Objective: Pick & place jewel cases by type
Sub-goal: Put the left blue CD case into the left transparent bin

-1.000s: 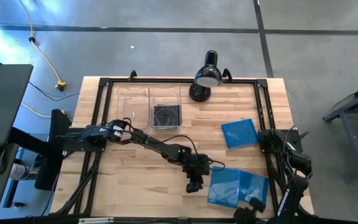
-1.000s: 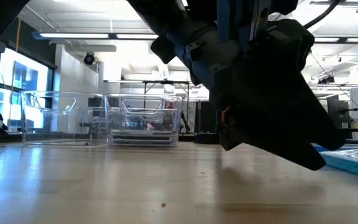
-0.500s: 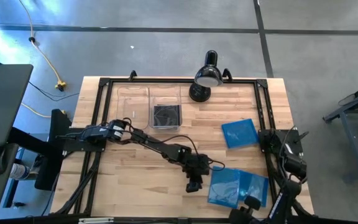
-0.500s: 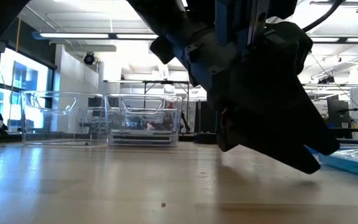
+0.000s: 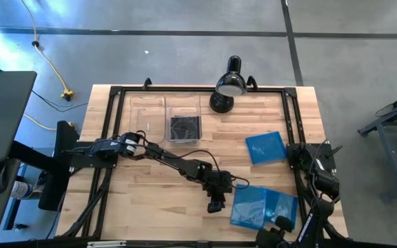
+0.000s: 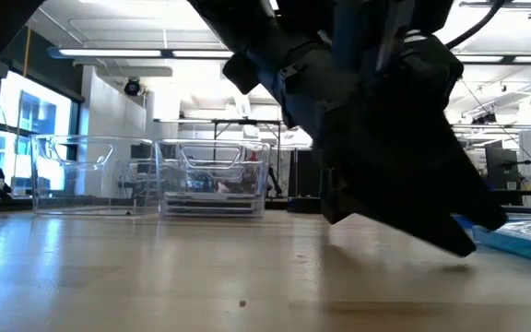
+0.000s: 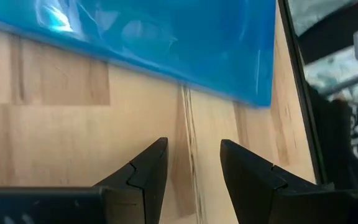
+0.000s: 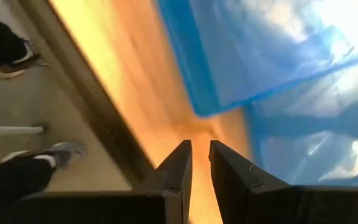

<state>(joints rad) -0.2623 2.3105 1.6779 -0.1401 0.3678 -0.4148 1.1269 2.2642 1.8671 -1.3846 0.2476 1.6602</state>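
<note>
Left gripper [image 5: 215,204] held unmoved on counter [image 5: 150,200], fingers [image 7: 148,171] parted, empty, beside blue jewel cases [image 5: 264,207]. Right gripper [image 8: 196,155] drawn back at counter edge, fingers narrowed, nothing gripped; pick not started.

Two dark jointed arms, black cables, angular matte-black jaws, white wrist lettering
</note>
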